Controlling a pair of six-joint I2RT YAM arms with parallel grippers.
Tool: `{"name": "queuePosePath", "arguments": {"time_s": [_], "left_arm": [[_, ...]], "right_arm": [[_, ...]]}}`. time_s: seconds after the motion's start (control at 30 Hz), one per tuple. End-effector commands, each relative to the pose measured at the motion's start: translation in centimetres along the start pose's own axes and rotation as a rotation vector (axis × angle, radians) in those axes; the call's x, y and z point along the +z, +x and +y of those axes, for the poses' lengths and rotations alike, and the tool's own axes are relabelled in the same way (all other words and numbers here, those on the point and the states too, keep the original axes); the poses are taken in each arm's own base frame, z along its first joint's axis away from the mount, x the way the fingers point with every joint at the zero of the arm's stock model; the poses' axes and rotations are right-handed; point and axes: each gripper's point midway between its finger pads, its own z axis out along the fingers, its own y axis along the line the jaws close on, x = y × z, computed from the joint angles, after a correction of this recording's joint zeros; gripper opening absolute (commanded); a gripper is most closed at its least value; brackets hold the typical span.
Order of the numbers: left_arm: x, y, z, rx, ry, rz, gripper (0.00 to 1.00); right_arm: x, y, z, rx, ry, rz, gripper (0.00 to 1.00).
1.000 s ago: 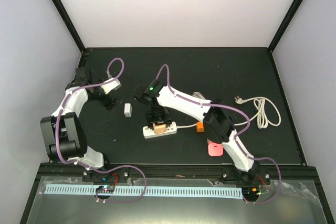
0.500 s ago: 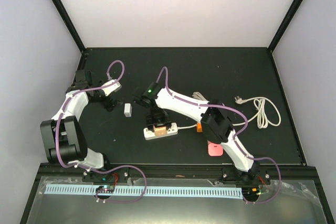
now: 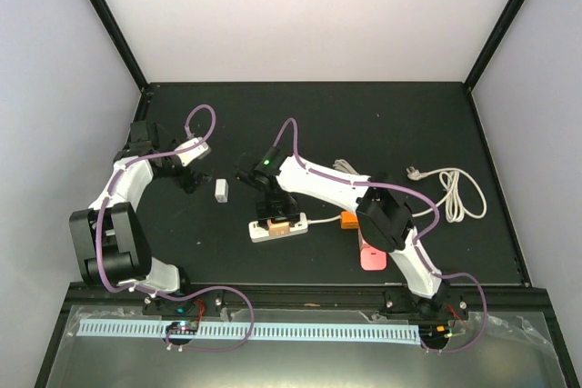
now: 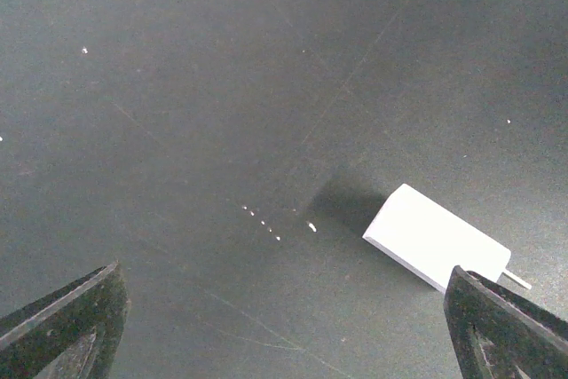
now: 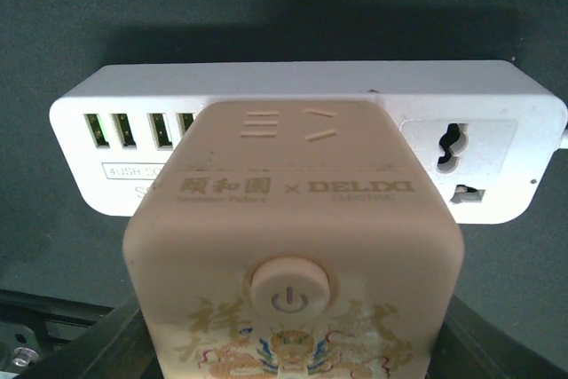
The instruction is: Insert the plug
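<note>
- We judge the task to be at its last step. The beige cube plug (image 5: 293,219) sits over the white power strip (image 5: 497,104) and covers its middle outlets. The USB ports show at the end away from the cord, and one free outlet shows near the cord end.
- The pins are hidden, so we cannot tell whether the plug is pushed fully home in the power strip or only rests on its face. As we judge it, what is left is a firm press down and then letting go.
- The right gripper (image 3: 275,213) is directly above the power strip and grasps the cube plug by two opposite sides. In the right wrist view a dark finger shows at each lower corner.
- The left gripper (image 4: 284,330) is released, its jaws spread wide and holding nothing. It hovers over the bare bench (image 4: 222,59), left of the power strip and well apart from it.
- A small white charger (image 4: 435,237) lies flat on the bench between the left gripper and the power strip, near one open finger and not gripped.
</note>
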Motion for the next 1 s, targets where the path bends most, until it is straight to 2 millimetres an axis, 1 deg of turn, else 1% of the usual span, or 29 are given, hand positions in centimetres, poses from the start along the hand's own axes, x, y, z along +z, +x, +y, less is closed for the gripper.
{"name": "queuePosePath", "arguments": {"time_s": [0.0, 0.1, 0.23, 0.33, 0.43, 0.6, 0.7, 0.77, 0.8, 0.87, 0.93, 0.97], "left_arm": [[-1.0, -0.8, 0.3, 0.031, -0.019, -0.015, 0.99], [-1.0, -0.7, 0.1, 0.037, -0.019, -0.016, 0.99], [-0.9, -0.5, -0.1, 0.043, -0.020, -0.015, 0.99], [-0.8, -0.4, 0.1, 0.046, -0.024, -0.011, 0.99], [-0.8, -0.2, 0.1, 0.047, -0.023, -0.009, 0.99], [-0.8, 0.0, -0.1, 0.058, -0.020, -0.010, 0.99], [-0.9, 0.0, -0.2, 0.065, -0.016, -0.010, 0.99], [-1.1, -0.1, -0.5, 0.072, -0.009, -0.015, 0.99], [-1.2, -0.2, -0.7, 0.076, -0.006, -0.021, 0.99], [-1.5, -0.5, -1.1, 0.086, 0.004, -0.035, 0.99], [-1.8, -0.9, -1.6, 0.103, 0.020, -0.053, 0.99], [-1.9, -1.1, -1.9, 0.113, 0.035, -0.062, 0.99]], "right_arm": [[6.9, 1.4, -4.3, -0.001, 0.247, 0.145, 0.01], [7.1, 1.5, -4.8, -0.017, 0.295, 0.176, 0.01], [7.6, 2.0, -5.2, -0.020, 0.330, 0.226, 0.01], [7.9, 2.2, -5.5, -0.013, 0.351, 0.241, 0.01], [8.4, 2.2, -5.4, 0.012, 0.356, 0.248, 0.01], [10.0, 2.1, -4.0, 0.039, 0.292, 0.246, 0.01], [10.9, 2.2, -4.0, 0.039, 0.309, 0.250, 0.01], [10.8, 2.0, -3.8, 0.039, 0.307, 0.241, 0.02], [10.3, 1.6, -3.6, 0.035, 0.302, 0.218, 0.08], [8.4, 0.2, -2.7, 0.020, 0.282, 0.143, 0.42], [6.0, -1.5, -1.3, 0.006, 0.237, 0.055, 0.65], [4.8, -2.3, -0.5, 0.001, 0.208, 0.009, 0.73]]}}
